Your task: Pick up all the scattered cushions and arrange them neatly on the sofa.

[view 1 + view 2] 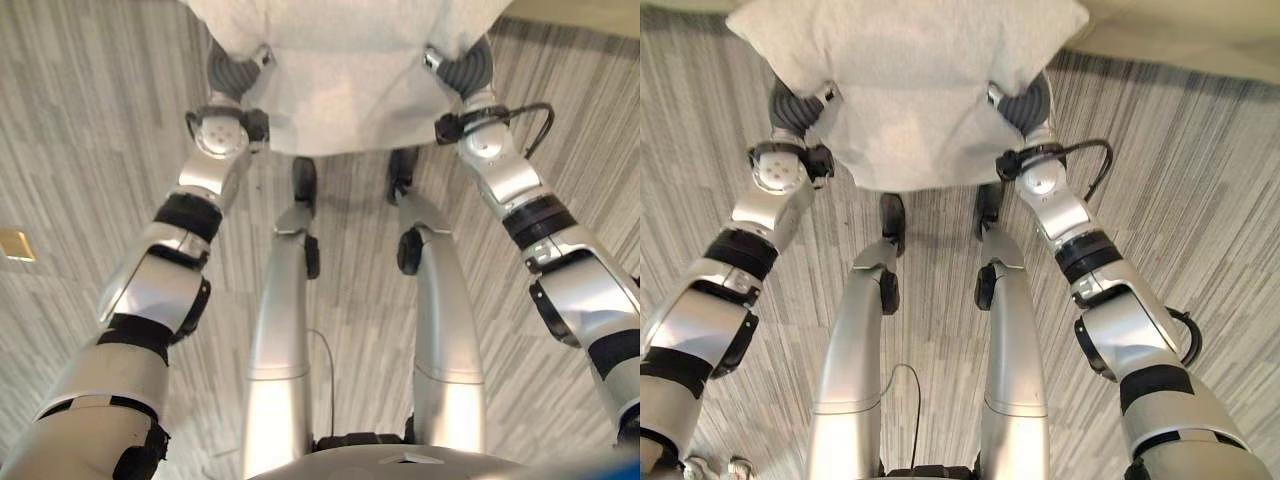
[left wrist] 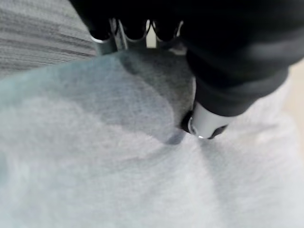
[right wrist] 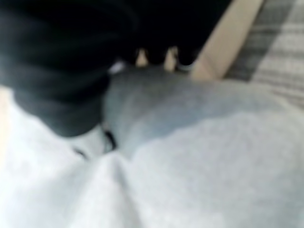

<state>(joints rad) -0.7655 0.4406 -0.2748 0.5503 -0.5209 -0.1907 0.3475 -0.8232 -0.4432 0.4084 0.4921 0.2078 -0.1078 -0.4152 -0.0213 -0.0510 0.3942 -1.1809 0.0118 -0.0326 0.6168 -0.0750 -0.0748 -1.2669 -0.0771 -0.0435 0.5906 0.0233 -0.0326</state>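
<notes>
While lifted clear of the floor: light grey cushion (image 1: 910, 90), held out in front between both hands, above the striped grey carpet (image 1: 1200, 250).
Cushion position: near the top of both eye views, upper edge reaching a pale beige surface (image 1: 1200, 35) beyond the carpet; whether sofa or something else, cannot tell.
Left hand (image 1: 238, 72): clamped on the cushion's left side, dark ribbed cover pressed against the fabric; in the left wrist view, thumb (image 2: 205, 126) dug into the cloth with a crease pulled around it, fingers curled over the far edge.
Right hand (image 1: 1023, 103): clamped on the cushion's right side, dark cover against the fabric; in the right wrist view, thumb pushed into the fabric with a fold gathered beside it, fingers curled over the edge, though blurred.
Cushion shape: lower edge sagging between the two hands, sides pinched inward where gripped.
Floor detail: small brass-coloured square plate (image 1: 16, 244) set into the carpet, well left of the left arm.
</notes>
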